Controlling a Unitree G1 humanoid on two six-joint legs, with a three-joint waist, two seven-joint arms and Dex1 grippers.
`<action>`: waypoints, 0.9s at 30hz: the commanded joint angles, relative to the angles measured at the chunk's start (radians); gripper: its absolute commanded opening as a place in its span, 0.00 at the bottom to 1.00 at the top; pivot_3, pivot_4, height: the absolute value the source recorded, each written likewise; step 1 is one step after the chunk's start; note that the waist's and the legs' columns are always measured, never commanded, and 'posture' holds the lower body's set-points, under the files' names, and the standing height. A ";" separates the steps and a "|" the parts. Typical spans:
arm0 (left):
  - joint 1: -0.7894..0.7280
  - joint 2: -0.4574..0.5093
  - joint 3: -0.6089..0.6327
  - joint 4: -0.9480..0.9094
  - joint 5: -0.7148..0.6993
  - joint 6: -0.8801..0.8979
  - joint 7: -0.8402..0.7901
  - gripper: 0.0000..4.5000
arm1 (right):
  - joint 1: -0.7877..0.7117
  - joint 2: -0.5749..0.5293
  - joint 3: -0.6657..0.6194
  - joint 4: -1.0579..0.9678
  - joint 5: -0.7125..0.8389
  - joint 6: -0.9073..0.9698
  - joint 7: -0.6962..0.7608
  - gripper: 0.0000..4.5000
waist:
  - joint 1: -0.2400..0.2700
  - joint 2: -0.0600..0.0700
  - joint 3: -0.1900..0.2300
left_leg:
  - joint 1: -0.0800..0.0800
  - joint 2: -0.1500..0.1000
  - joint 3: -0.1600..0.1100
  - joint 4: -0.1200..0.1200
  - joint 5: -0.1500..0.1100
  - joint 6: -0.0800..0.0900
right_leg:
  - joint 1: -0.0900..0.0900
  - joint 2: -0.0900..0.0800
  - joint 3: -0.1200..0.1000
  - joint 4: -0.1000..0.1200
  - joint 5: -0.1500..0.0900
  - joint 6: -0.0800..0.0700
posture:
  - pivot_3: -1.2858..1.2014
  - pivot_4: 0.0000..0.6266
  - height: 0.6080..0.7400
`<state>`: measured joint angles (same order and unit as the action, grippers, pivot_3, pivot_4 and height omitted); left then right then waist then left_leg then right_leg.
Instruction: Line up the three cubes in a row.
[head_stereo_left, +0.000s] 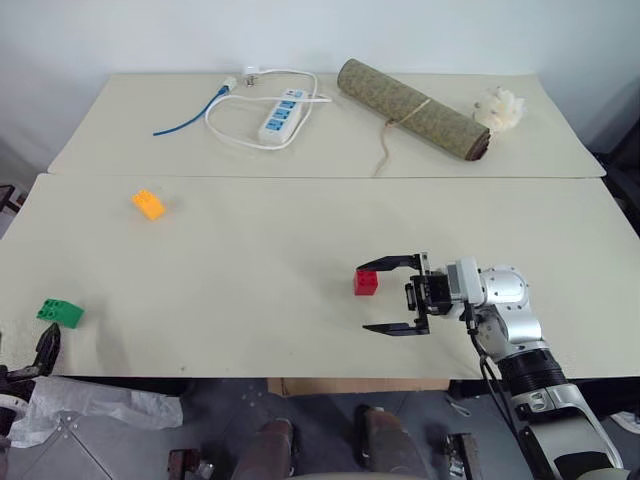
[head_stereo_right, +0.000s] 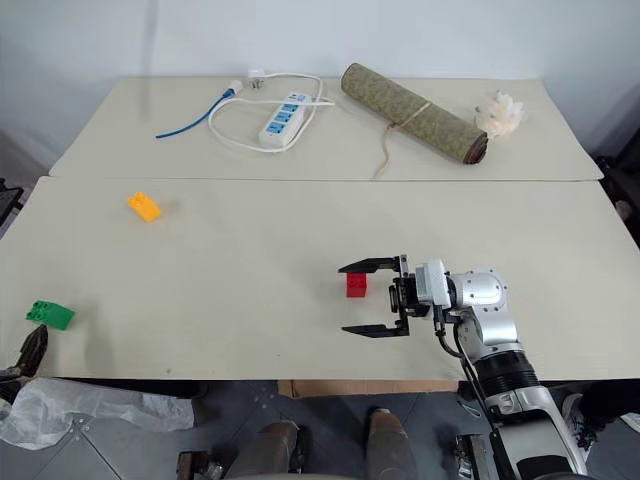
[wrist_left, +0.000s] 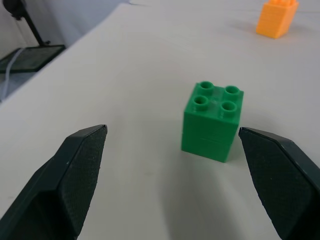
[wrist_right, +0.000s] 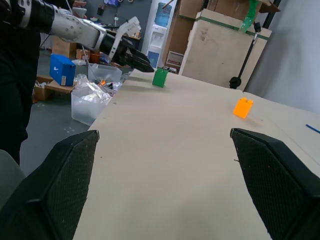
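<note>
The right gripper (head_stereo_left: 390, 297) gapes just beside the red cube (head_stereo_left: 366, 282) mid-bench, the left gripper (wrist_left: 172, 170) (also wide open) faces the green cube (head_stereo_left: 60, 313) at the near-left corner, the orange-yellow cube (head_stereo_left: 148, 204) toward the far-left edge

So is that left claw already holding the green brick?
No, the left gripper is open, and the green brick stands free on the table just ahead of its fingers.

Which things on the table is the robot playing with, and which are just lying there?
For the job: red cube, green cube, orange cube.
Just lying about: power strip, blue cable, rolled mat, white flower.
</note>
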<state>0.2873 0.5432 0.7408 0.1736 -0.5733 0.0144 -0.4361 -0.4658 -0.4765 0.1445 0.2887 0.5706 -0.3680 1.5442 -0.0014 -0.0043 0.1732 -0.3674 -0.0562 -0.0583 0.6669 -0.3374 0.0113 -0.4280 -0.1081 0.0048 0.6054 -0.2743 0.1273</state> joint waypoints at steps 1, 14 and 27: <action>-0.066 0.052 -0.015 0.050 0.034 -0.007 -0.024 1.00 | 0.019 -0.003 -0.029 -0.065 0.005 0.014 0.009 0.99 | 0.002 0.000 0.000 | 0.000 0.000 -0.001 0.000 0.000 0.000 | 0.000 0.000 -0.001 0.000 0.000 0.000 | 0.52 0.24 1.00; -0.094 0.080 -0.057 0.064 0.083 0.009 -0.094 0.67 | 0.045 0.008 -0.050 -0.084 -0.024 0.013 -0.017 1.00 | -0.008 -0.001 -0.001 | 0.000 0.000 0.000 0.000 0.000 -0.001 | -0.001 0.000 -0.001 0.001 0.000 0.000 | 0.52 0.24 1.00; -0.250 0.263 -0.268 -0.268 -0.077 0.199 -0.482 0.34 | 0.081 -0.068 -0.146 -0.059 -0.052 -0.006 -0.052 1.00 | 0.017 -0.001 0.000 | -0.001 -0.002 -0.003 0.001 0.000 0.000 | 0.001 -0.002 -0.001 0.000 0.000 0.000 | 0.52 0.24 1.00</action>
<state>0.0832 0.7642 0.5555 -0.0247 -0.6429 0.1827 -0.8235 -0.3884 -0.5219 0.0493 0.2411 0.5136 -0.3550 1.4980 0.0158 -0.0052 0.1729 -0.3687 -0.0588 -0.0619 0.6681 -0.3371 0.0111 -0.4276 -0.1109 0.0028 0.6057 -0.2746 0.1268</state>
